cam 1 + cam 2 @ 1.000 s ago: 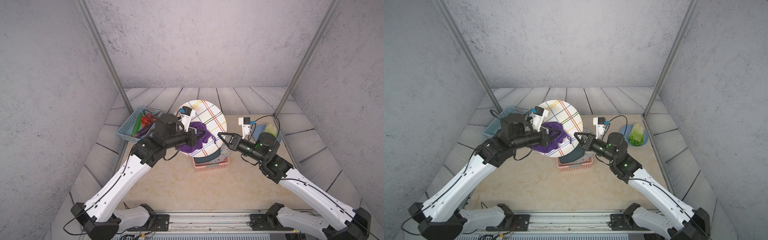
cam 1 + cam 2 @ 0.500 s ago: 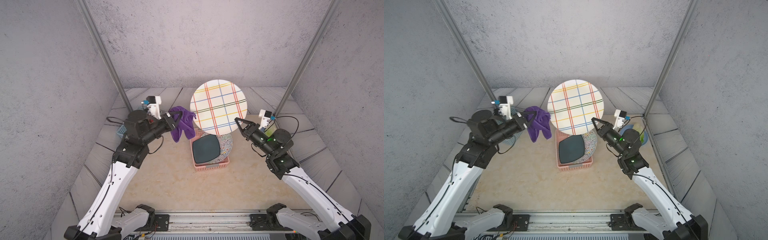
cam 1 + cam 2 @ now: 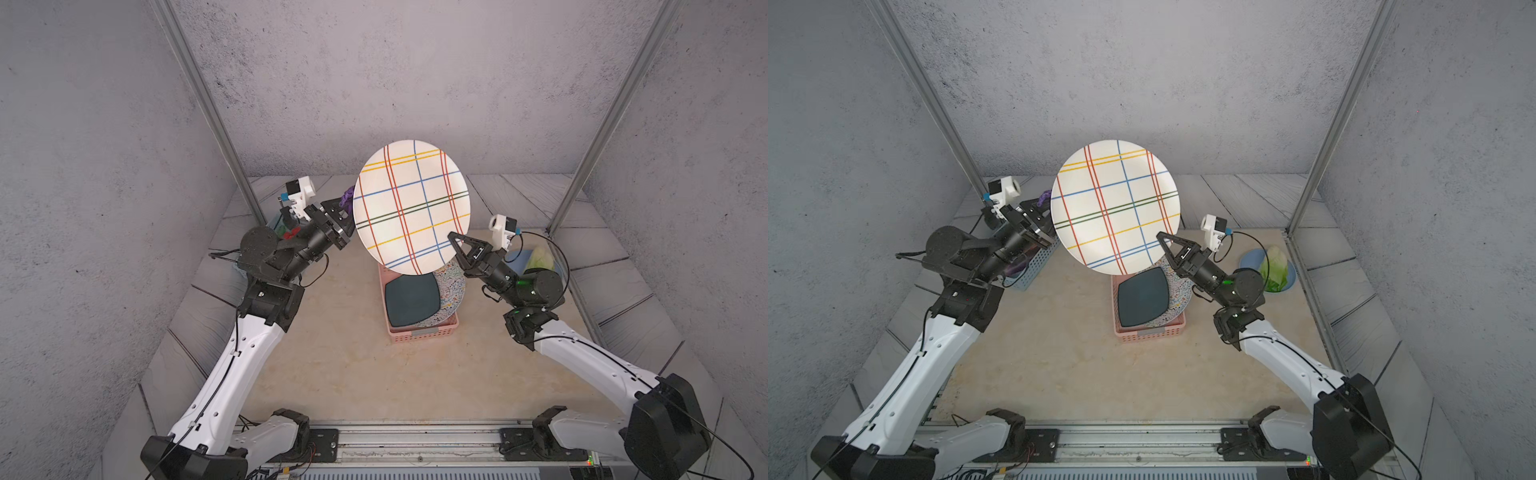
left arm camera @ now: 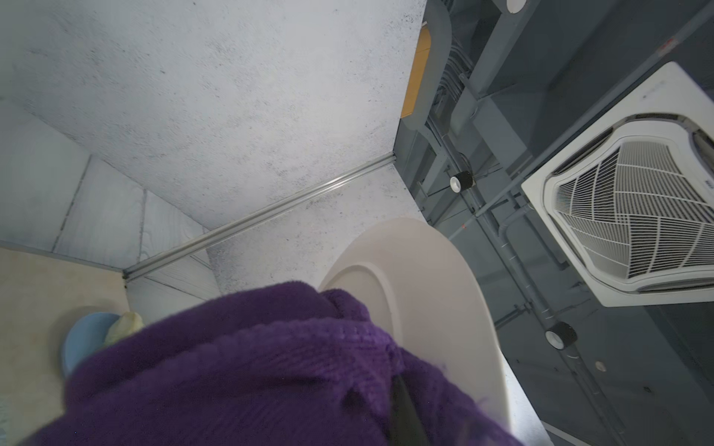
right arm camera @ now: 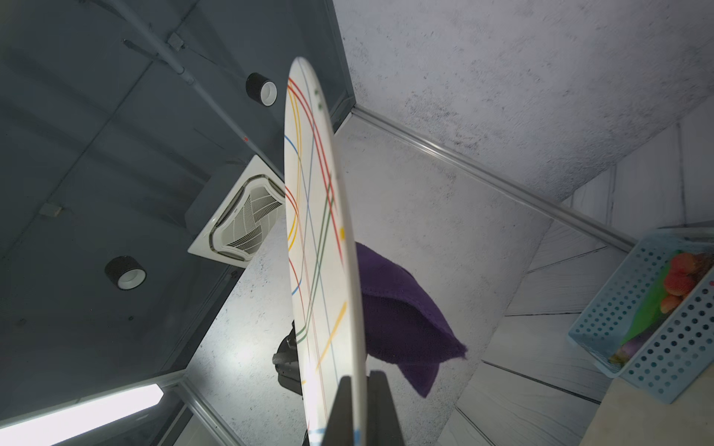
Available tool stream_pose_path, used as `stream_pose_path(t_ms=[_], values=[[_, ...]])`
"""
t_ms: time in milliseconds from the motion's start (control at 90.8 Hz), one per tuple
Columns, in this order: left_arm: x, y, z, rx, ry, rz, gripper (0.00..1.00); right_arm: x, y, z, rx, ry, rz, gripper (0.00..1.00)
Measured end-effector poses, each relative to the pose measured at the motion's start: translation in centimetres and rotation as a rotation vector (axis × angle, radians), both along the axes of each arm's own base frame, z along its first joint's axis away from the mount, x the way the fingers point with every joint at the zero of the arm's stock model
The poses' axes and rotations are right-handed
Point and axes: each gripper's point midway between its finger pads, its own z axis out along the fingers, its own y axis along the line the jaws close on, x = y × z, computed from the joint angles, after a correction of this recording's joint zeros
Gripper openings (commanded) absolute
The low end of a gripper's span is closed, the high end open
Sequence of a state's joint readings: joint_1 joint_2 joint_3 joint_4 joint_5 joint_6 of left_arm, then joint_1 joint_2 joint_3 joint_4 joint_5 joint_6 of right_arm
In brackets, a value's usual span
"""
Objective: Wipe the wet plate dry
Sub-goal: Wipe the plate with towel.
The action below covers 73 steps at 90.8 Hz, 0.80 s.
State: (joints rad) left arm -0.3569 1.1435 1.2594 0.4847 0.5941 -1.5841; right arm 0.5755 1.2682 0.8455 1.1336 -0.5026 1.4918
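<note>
Item: your right fingers are clamped on the lower rim of the round white plate with coloured plaid stripes. The plate stands on edge in the air above the pink plastic basket on the beige counter. Your left fingers are closed on the purple terry cloth, held at the plate's plain back; whether it touches, you cannot tell. In the pink basket: a dark teal square plate on a speckled round plate.
</note>
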Motion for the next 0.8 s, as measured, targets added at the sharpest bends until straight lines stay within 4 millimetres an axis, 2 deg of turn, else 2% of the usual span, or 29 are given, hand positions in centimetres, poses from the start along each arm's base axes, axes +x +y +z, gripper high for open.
stream_pose_path(t_ms=[77, 154, 253, 330, 451, 550, 616, 671, 804], values=[[-1.3, -1.8, 0.7, -0.041, -0.005, -0.068, 0.00, -1.1, 1.3, 1.6, 0.028, -0.051, 0.053, 0.00], [-3.2, -4.3, 0.9, -0.060, -0.006, -0.154, 0.00, -2.1, 2.1, 4.0, 0.074, -0.118, 0.093, 0.00], [-5.2, -6.2, 0.5, -0.064, -0.009, -0.217, 0.00, -2.3, 1.1, 7.3, 0.127, -0.191, 0.076, 0.00], [-5.7, -5.9, -0.1, -0.057, -0.012, -0.211, 0.00, -1.3, -0.2, 8.5, 0.137, -0.201, 0.027, 0.00], [-4.8, -3.2, 1.5, -0.063, -0.044, -0.130, 0.00, -0.1, -1.1, 7.5, 0.108, -0.152, -0.027, 0.00], [-4.3, -1.5, 4.0, -0.095, -0.082, -0.083, 0.00, -0.6, -0.7, 5.6, 0.089, -0.111, -0.010, 0.00], [-4.0, -1.4, 5.3, -0.126, -0.104, -0.088, 0.00, -1.7, -0.1, 4.8, 0.094, -0.099, 0.012, 0.00], [-3.6, -1.8, 5.5, -0.143, -0.107, -0.101, 0.00, -2.6, 0.3, 4.6, 0.090, -0.105, 0.027, 0.00], [-3.6, -4.0, 3.6, -0.134, -0.065, -0.148, 0.00, -3.2, 0.9, 4.6, 0.080, -0.121, 0.031, 0.00]])
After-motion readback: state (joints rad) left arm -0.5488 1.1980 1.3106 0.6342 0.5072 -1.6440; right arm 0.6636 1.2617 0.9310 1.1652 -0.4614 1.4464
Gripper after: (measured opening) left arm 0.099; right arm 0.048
